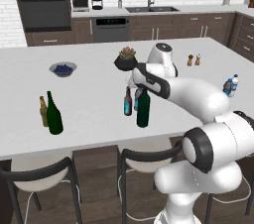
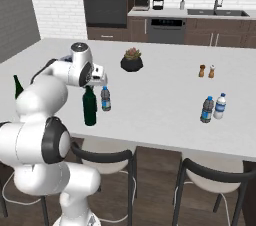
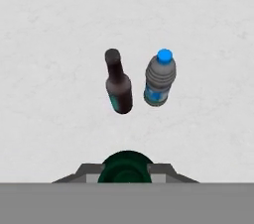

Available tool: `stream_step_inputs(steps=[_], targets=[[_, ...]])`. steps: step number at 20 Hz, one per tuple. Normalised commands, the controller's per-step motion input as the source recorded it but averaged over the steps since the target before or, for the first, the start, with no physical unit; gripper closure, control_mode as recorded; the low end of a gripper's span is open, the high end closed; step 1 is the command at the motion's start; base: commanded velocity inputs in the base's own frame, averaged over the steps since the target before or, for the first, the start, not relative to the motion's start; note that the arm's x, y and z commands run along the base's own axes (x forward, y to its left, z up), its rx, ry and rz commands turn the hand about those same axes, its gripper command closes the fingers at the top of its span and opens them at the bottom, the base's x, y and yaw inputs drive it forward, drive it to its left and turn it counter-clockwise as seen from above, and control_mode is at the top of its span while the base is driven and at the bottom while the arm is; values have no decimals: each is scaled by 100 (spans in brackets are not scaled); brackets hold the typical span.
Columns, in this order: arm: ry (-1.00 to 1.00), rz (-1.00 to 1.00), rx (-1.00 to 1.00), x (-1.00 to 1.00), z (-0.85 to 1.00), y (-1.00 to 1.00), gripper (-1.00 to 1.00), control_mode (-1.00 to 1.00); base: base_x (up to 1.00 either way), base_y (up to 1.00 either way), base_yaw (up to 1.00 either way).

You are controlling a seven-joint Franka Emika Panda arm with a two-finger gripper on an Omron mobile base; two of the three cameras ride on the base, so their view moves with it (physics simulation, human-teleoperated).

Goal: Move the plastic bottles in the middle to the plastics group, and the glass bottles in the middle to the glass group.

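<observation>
Counter (image 1: pixel 99 119) spreads white under everything, and the gripper (image 3: pixel 127 167) is clamped on the neck of the tall dark wine bottle (image 1: pixel 143 109), which stands upright straight beneath it, long axis vertical. One arm, so no choice of reach. Glass group (image 1: pixel 51 113), two bottles, sits well off to the gripper's left; I'd judge the carry goes that way. Plastics group (image 2: pixel 213 107), two bottles, lies far to its right. Just beyond the gripper stand one short dark bottle (image 3: pixel 118 85) and one plastic water bottle (image 3: pixel 160 80), side by side, apart.
</observation>
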Motion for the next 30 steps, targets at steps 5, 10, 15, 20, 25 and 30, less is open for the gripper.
stream_step_inputs(steps=[5,10,15,20,25,30], targets=[[0,0,-7,-29,12,94,100,-100,0,0,0],[0,0,-6,-6,5,100,100,-100,0,0,0],[0,0,0,7,11,100,100,-100,0,0,0],[0,0,5,20,3,79,100,-100,0,0,0],[0,0,10,20,-4,57,100,-100,0,0,0],[0,1,10,33,-11,25,100,-100,0,0,0]])
